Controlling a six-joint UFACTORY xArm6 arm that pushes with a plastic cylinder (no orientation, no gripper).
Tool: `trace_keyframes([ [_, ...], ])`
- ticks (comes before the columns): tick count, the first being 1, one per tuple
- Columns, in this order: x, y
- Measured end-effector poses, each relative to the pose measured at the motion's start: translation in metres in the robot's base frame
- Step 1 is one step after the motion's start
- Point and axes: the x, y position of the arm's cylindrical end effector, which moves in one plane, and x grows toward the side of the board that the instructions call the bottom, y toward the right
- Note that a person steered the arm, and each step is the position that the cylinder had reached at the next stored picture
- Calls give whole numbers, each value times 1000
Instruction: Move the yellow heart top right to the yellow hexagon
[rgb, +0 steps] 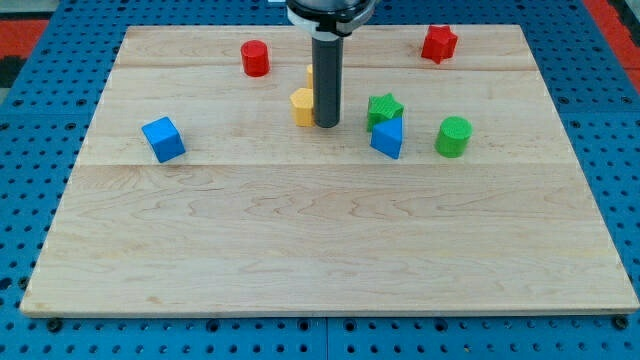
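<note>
My tip (327, 123) stands on the board just right of a yellow block (302, 105), touching or nearly touching it. The rod hides part of that block, so its shape reads as a hexagon only loosely. A second yellow block (310, 74) peeks out behind the rod at the view's top, mostly hidden; its shape cannot be made out. Both yellow blocks sit close together in the upper middle of the board.
A red cylinder (255, 58) lies up left and a red star (438, 43) up right. A green star (384, 107), a blue block (387, 138) and a green cylinder (453, 136) lie right of my tip. A blue cube (163, 139) lies at the left.
</note>
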Motion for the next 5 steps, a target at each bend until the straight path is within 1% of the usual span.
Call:
trace_keyframes([
  [1,-4,-27],
  [2,22,-28],
  [3,12,-44],
  [4,-31,-20],
  [5,-44,27],
])
